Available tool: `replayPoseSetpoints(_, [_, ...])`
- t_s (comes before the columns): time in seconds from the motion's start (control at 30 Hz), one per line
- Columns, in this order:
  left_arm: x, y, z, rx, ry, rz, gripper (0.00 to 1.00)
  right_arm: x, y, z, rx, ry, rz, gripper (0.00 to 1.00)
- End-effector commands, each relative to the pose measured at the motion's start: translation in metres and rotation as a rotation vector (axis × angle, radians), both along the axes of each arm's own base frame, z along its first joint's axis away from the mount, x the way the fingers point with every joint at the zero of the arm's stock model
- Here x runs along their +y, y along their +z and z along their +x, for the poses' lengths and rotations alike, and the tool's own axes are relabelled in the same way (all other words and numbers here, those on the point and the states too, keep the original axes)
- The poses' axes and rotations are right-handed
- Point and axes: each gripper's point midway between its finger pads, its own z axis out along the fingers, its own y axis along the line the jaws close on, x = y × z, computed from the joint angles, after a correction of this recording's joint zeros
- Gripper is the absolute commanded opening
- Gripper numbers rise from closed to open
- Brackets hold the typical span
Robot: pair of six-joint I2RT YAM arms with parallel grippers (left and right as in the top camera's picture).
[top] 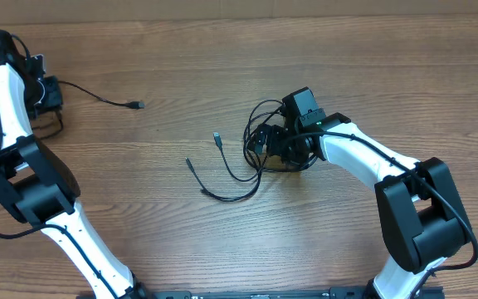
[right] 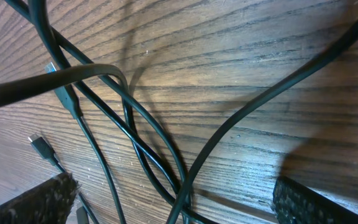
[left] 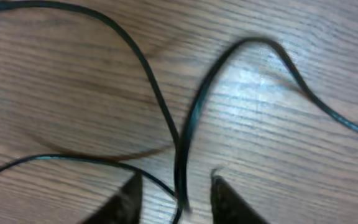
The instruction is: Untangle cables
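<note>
Black, thin cables (right: 42, 84) in a loose tangle on wooden table (top: 222, 66).

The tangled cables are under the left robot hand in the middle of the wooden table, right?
Not quite. The tangled cables do lie in the middle of the wooden table, but under the right gripper, not the left. The overhead view shows it: the left gripper is away at the far corner by one other cable.
</note>
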Motion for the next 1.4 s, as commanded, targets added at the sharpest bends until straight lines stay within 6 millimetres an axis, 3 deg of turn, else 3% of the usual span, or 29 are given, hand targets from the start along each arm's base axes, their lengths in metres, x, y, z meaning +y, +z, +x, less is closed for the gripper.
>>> replayPoseSetpoints(0.0, [0.008, -0.001, -0.011, 0.018, 0.019, -0.012, 0.40, 0.001, 0.006, 0.009, -0.029, -0.002, 0.002, 1.00])
replayPoseSetpoints(0.1, [0.012, -0.002, -0.020, 0.039, 0.082, -0.033, 0.39, 0.001, 0.006, 0.009, -0.029, -0.002, 0.002, 1.00])
replayPoseSetpoints(0.3, [0.009, -0.020, -0.042, 0.110, 0.155, -0.079, 0.25, 0.001, 0.006, 0.009, -0.029, -0.002, 0.002, 1.00])
replayPoseSetpoints(0.53, [0.005, -0.067, -0.082, 0.254, 0.272, -0.080, 0.18, 0.001, 0.006, 0.009, -0.029, -0.002, 0.002, 1.00])
replayPoseSetpoints(0.73, [-0.005, -0.108, -0.112, 0.318, 0.356, -0.115, 0.20, 0.001, 0.006, 0.009, -0.029, -0.002, 0.002, 1.00])
replayPoseSetpoints(0.87, [-0.007, -0.118, -0.119, 0.312, 0.386, -0.161, 0.17, 0.001, 0.006, 0.009, -0.029, -0.002, 0.002, 1.00])
replayPoseSetpoints(0.93, [-0.008, -0.114, -0.116, 0.292, 0.393, -0.194, 0.19, 0.001, 0.006, 0.009, -0.029, -0.002, 0.002, 1.00])
replayPoseSetpoints(1.2, [-0.012, -0.034, -0.078, 0.072, 0.380, -0.302, 0.25, 0.001, 0.006, 0.009, -0.029, -0.002, 0.002, 1.00])
replayPoseSetpoints(1.27, [-0.012, -0.014, -0.075, 0.026, 0.377, -0.290, 0.23, 0.001, 0.006, 0.009, -0.029, -0.002, 0.002, 1.00])
replayPoseSetpoints(1.37, [-0.010, 0.014, -0.074, -0.036, 0.374, -0.263, 0.07, 0.001, 0.006, 0.009, -0.029, -0.002, 0.002, 1.00])
